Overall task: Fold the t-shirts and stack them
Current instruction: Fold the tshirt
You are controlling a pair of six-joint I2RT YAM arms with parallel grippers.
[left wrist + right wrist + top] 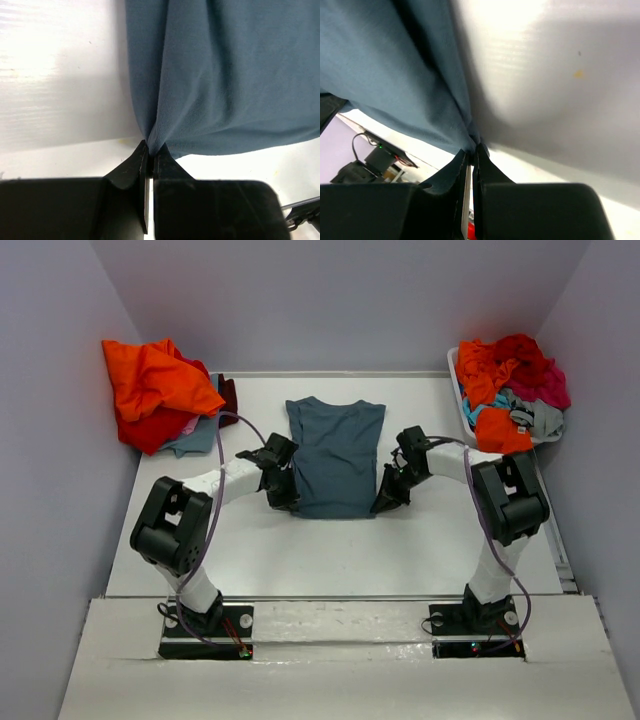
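Note:
A slate-blue t-shirt (336,455) lies flat in the middle of the white table (330,550), folded into a tall narrow shape. My left gripper (287,499) is shut on its near left corner; the left wrist view shows the blue cloth (220,75) pinched into a point between the black fingertips (167,160). At the near right corner my right gripper (384,502) is shut on the cloth (380,65), which bunches into the fingertips (485,155). More t-shirts sit in two heaps at the back.
An orange and red heap of shirts (155,390) lies at the back left corner. A white basket (458,390) at the back right holds red, orange, magenta, teal and grey shirts (510,385). Purple walls close in both sides.

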